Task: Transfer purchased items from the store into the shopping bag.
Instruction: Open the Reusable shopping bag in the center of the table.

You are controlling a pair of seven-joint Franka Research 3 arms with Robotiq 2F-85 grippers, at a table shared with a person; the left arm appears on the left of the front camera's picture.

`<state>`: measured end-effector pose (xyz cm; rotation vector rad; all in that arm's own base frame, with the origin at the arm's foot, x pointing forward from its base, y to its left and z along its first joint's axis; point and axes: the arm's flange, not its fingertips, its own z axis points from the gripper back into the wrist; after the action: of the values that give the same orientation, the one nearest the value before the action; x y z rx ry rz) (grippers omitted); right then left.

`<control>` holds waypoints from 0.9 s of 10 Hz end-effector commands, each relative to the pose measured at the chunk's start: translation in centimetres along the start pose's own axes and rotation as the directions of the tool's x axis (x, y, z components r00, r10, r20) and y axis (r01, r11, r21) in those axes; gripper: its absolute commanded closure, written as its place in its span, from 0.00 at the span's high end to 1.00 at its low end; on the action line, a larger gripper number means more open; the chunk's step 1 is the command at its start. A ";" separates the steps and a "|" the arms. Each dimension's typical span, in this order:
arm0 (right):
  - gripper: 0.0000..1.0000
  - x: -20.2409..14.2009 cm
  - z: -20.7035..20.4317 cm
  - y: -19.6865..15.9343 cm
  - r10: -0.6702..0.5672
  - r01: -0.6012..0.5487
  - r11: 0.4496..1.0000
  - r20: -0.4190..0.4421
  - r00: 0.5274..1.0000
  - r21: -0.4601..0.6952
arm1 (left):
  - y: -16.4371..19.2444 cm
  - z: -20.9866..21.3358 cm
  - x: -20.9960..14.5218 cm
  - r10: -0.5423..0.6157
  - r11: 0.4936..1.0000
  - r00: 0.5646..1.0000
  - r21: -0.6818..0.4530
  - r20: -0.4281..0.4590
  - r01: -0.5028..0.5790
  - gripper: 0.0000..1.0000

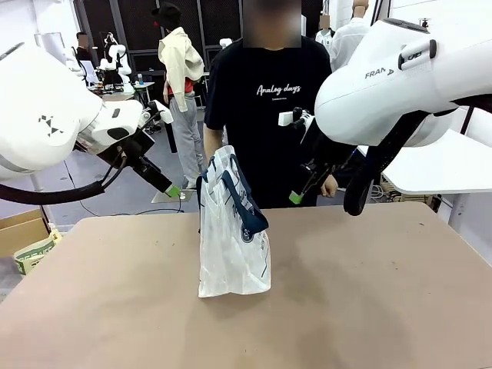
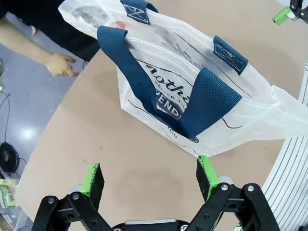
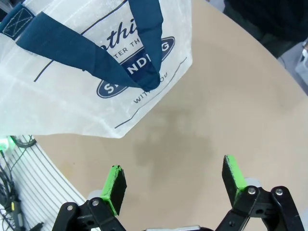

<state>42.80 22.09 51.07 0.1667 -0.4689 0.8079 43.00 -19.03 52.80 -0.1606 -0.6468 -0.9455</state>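
The translucent white plastic shopping bag (image 1: 231,246) stands upright near the middle of the flat tan table (image 1: 369,292), slightly towards the robot's left. Its mouth faces up, so goods can be lowered in from above. Its navy blue strap handles (image 2: 144,82) droop over the side wall and across the round navy logo with white lettering (image 3: 130,72). They lie clear of the opening, though the mouth looks only partly spread. The left gripper (image 2: 149,175) hangs above the table on the bag's left, jaws spread wide and holding nothing. The bag lies just beyond its green pads (image 2: 94,178). The right gripper (image 3: 174,179) hangs on the opposite side, also spread wide and empty, with bare table between its fingers and the bag's lower corner nearby. This flanking placement suggests that each arm is positioned either to steady a wall or handle of the bag or to receive an item; which one cannot be determined. The person in the black T-shirt (image 1: 265,115) stands at the far edge, directly behind the bag. One hand (image 2: 60,65) sits low by the table edge, near the bag's mouth but apart from it. The contents of the bag cannot be made out through its wall. By this judgement, the transfer is at an early or waiting stage.
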 end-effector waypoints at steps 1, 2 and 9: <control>1.00 0.1 -0.1 -0.1 -0.001 0.001 1.000 0.000 1.000 0.002 | 0.2 0.0 0.0 0.002 1.000 1.000 0.005 0.005 -0.002 1.00; 1.00 1.4 -0.1 0.1 -0.149 0.150 0.988 -0.028 0.988 0.030 | 1.0 0.5 0.4 0.008 0.998 1.000 -0.055 0.016 -0.007 1.00; 1.00 14.1 1.6 -3.6 -0.468 0.466 0.884 -0.072 0.881 -0.037 | 5.7 1.7 10.9 0.233 0.950 0.970 -0.198 -0.064 -0.241 1.00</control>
<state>51.49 27.00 58.44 0.2423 -0.3644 0.3694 49.91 -21.78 60.66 -0.3400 -0.5168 -0.8324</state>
